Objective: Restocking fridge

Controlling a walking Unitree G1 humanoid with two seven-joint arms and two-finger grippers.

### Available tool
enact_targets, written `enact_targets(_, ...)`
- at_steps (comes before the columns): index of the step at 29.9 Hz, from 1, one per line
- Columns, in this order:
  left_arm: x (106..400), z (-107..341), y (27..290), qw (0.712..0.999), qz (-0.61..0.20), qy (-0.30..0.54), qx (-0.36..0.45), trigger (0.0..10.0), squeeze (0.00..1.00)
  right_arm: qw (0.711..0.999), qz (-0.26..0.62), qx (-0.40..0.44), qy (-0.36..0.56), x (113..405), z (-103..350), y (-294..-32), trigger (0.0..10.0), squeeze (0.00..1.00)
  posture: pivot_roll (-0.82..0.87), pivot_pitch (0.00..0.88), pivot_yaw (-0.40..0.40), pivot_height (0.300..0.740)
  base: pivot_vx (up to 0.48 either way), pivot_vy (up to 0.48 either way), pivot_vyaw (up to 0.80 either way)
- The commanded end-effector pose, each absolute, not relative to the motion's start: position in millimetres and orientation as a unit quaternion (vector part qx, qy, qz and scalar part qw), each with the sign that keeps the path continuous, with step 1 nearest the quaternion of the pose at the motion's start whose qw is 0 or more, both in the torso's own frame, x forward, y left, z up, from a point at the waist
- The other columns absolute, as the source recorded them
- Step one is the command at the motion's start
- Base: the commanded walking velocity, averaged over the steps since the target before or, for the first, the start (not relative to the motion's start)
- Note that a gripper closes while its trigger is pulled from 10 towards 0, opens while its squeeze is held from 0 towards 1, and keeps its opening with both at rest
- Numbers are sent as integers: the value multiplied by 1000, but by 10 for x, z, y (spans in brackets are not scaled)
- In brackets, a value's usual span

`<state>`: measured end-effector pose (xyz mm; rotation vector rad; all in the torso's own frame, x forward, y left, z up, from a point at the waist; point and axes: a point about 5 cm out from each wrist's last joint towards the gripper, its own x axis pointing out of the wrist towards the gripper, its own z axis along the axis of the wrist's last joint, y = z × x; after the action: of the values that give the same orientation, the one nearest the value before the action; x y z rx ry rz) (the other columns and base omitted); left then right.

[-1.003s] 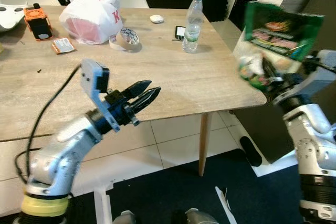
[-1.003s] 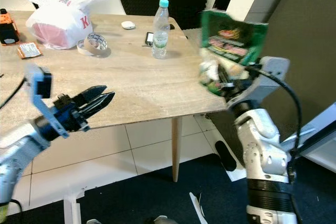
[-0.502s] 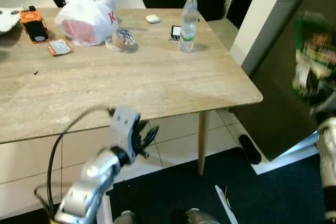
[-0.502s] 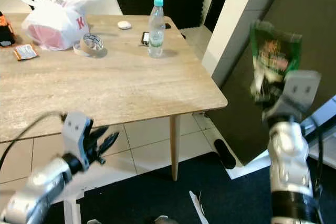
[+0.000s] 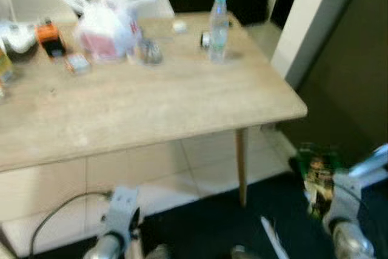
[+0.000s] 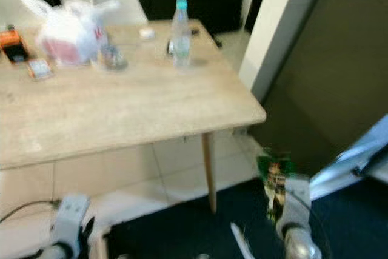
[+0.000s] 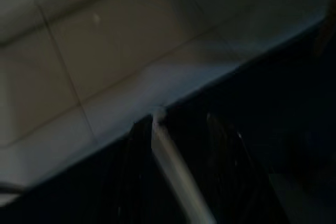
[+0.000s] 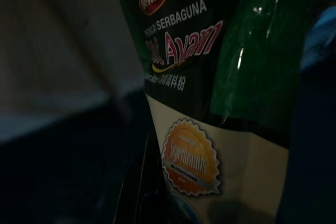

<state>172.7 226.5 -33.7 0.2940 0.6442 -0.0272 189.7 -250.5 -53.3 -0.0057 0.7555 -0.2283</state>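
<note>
the right tool (image 5: 324, 201) holds a green packet (image 5: 316, 174), probably light, soft and crinkly, best pinched near an edge; left tool's state unclear.

Open tiled floor (image 5: 200, 162) under the table (image 5: 151, 107) (one slim leg (image 5: 241, 165) intrudes).

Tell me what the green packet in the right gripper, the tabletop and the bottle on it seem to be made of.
Green packet: glossy plastic film, going by the highlights and printed label. Tabletop: pale wood or a wood-look laminate with a matte face; the blur leaves it open. Bottle: clear plastic, see-through, with a teal cap. Right gripper holds the packet low.
</note>
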Motion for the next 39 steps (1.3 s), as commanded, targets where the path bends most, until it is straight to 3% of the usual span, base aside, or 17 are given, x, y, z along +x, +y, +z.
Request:
enact_targets(1,1549,-591,2269,915,7,376,146,10000,0,909,-112,9,401,1684,-695,-2436,10000,0,-6,67,-80,740,0,0,0)
enact_targets(5,1417,-768,2273,896,41,430,108,10000,0,894,-99,11,437,1496,-835,-2323,10000,0,-14,60,-71,740,0,0,0)
enact_targets(9,1374,-843,2257,884,28,451,120,10000,0,882,-77,-12,465,1384,-904,-2294,10000,0,-12,50,-74,740,0,0,0)
enact_targets(30,1495,-889,2165,876,-8,451,171,10000,0,882,-88,-6,463,1404,-902,-2342,10000,0,-21,42,-77,740,0,0,0)
enact_targets(39,1495,-889,2184,875,-10,450,179,10000,0,880,-98,-2,464,1389,-900,-2384,10000,0,-15,39,-80,740,0,0,-703)
